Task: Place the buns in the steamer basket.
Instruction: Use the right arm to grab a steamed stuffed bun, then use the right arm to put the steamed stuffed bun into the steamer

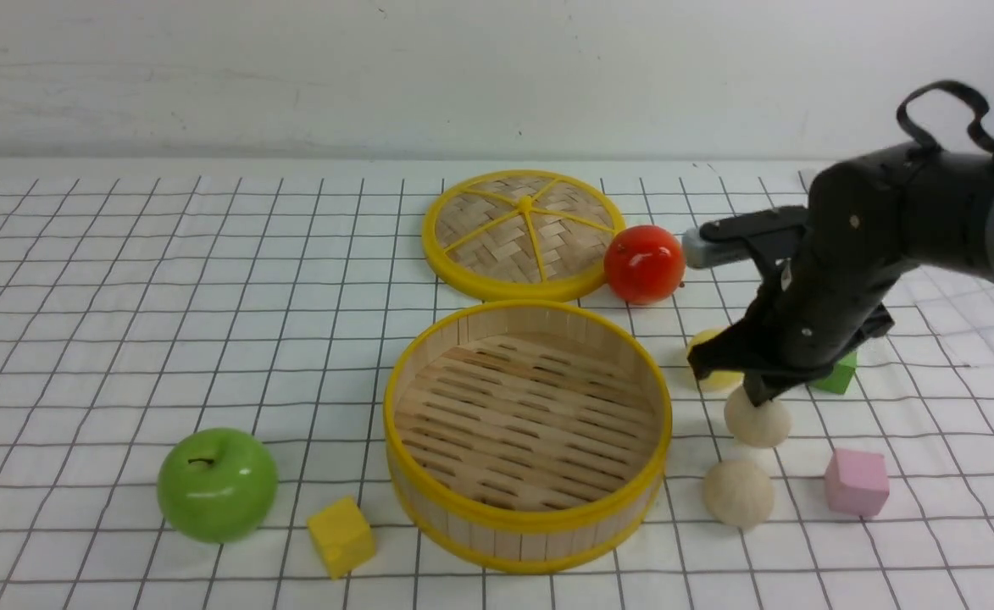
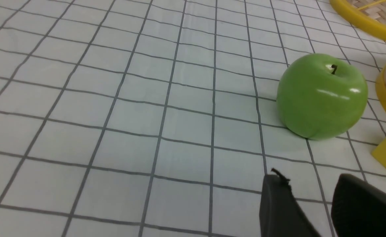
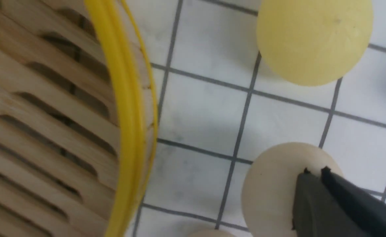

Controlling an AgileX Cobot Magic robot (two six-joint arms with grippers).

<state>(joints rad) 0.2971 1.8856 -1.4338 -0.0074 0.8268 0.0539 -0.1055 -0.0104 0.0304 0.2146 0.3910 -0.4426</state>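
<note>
The steamer basket (image 1: 524, 518) stands empty at the table's middle; its rim also shows in the right wrist view (image 3: 127, 115). Three buns lie to its right: a pale yellow one (image 1: 719, 380), partly hidden by my right arm, and two cream ones (image 1: 757, 421) (image 1: 738, 493). My right gripper (image 1: 751, 394) is shut, with its tips right over the upper cream bun (image 3: 271, 191) and holding nothing. The yellow bun (image 3: 314, 39) lies just beyond it. My left gripper (image 2: 308, 179) is open and empty, low over the cloth near the green apple.
The flat woven lid (image 1: 524, 233) lies behind the basket, with a red fruit (image 1: 644, 263) at its right. A green apple (image 1: 217, 483) and a yellow cube (image 1: 341, 535) are at the front left. A pink cube (image 1: 857, 483) and a green cube (image 1: 837, 377) lie by the buns.
</note>
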